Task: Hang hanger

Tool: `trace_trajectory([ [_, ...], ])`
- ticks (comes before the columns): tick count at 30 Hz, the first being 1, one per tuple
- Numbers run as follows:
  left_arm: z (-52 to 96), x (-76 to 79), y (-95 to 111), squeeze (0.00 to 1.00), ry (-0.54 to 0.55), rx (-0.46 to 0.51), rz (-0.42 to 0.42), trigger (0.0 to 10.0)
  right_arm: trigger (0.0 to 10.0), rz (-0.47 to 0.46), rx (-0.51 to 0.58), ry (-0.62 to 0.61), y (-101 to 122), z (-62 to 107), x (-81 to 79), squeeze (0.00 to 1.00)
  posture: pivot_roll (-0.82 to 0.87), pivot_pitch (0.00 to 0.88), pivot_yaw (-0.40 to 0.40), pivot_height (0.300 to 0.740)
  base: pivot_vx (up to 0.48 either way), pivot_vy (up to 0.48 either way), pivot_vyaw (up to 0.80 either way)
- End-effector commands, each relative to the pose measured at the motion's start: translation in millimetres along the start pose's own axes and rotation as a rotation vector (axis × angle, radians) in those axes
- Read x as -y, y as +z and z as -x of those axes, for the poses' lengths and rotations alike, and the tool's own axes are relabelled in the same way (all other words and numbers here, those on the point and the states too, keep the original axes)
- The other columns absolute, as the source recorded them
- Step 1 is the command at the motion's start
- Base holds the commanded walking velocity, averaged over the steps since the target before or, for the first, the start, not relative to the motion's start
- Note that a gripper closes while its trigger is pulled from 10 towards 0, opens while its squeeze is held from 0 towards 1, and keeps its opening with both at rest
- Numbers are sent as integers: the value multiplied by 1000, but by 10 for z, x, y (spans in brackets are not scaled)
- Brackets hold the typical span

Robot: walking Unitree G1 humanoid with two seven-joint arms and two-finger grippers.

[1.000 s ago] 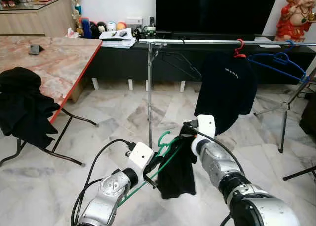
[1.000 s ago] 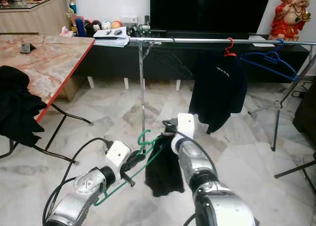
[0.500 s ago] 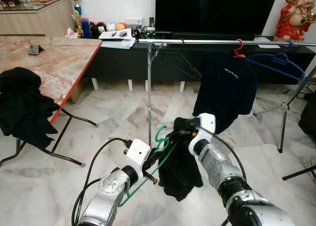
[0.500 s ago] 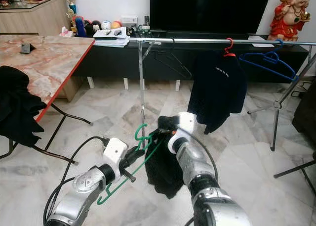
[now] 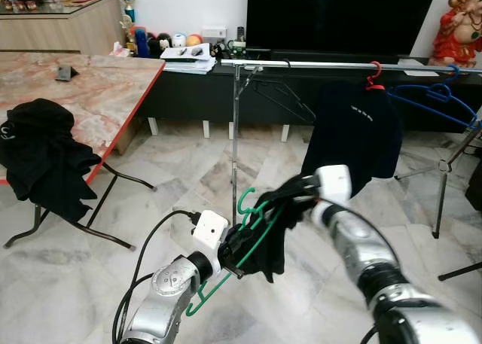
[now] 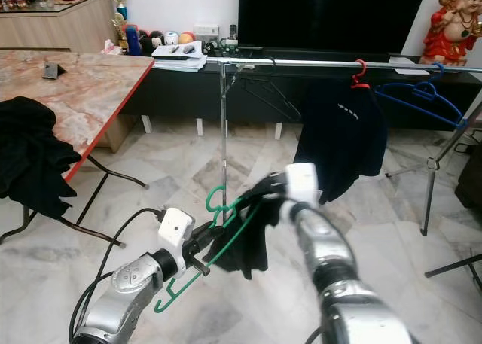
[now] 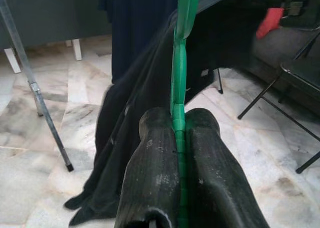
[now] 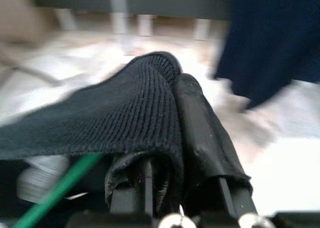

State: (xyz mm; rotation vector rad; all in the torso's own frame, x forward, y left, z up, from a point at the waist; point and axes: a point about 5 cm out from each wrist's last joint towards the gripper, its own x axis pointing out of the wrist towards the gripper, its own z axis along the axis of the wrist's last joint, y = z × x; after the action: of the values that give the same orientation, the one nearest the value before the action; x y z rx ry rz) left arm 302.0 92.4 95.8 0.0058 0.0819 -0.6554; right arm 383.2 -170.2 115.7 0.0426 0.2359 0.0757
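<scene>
A green hanger (image 5: 254,242) is tilted low in front of me, and my left gripper (image 5: 230,249) is shut on its bar, seen up close in the left wrist view (image 7: 178,133). A black garment (image 5: 269,246) drapes over that hanger. My right gripper (image 5: 299,193) is shut on the garment's ribbed upper edge (image 8: 120,113) and holds it up to the right of the hanger's hook. Behind stands a metal clothes rail (image 5: 339,64) with a dark shirt (image 5: 354,137) on a red hanger (image 5: 373,77).
A blue hanger (image 5: 437,95) and a black hanger (image 5: 282,99) hang bare on the rail, whose upright pole (image 5: 236,133) stands just behind my grippers. A marble-top table (image 5: 90,88) with black clothes (image 5: 45,156) over its edge is on the left. A TV cabinet (image 5: 188,95) runs along the back.
My right gripper has risen and moved right, pulling the black garment's edge up across the hanger. The left gripper holds the hanger much as before. The camera has shifted slightly.
</scene>
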Motion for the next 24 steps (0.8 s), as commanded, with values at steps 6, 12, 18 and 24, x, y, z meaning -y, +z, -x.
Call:
trace_trajectory([
  [6, 8, 7, 89, 0, -28, 37, -2, 10000, 10000, 125, 12, -32, 115, -27, 18, 0, 74, 4, -53, 740, 0, 0, 0],
  [12, 5, 91, 100, 0, -100, 44, 32, 10000, 10000, 180, -38, 315, 1, -28, -450, 0, 80, 4, -54, 740, 0, 0, 0],
  [18, 67, 232, 87, 0, -236, 35, 76, 10000, 10000, 248, -10, 322, 25, -27, -465, 0, 83, 5, -55, 740, 0, 0, 0],
  [24, 116, 193, -37, 0, -230, -48, 20, 10000, 10000, 306, 16, 197, 146, -50, -260, 0, 84, 3, -56, 740, 0, 0, 0],
])
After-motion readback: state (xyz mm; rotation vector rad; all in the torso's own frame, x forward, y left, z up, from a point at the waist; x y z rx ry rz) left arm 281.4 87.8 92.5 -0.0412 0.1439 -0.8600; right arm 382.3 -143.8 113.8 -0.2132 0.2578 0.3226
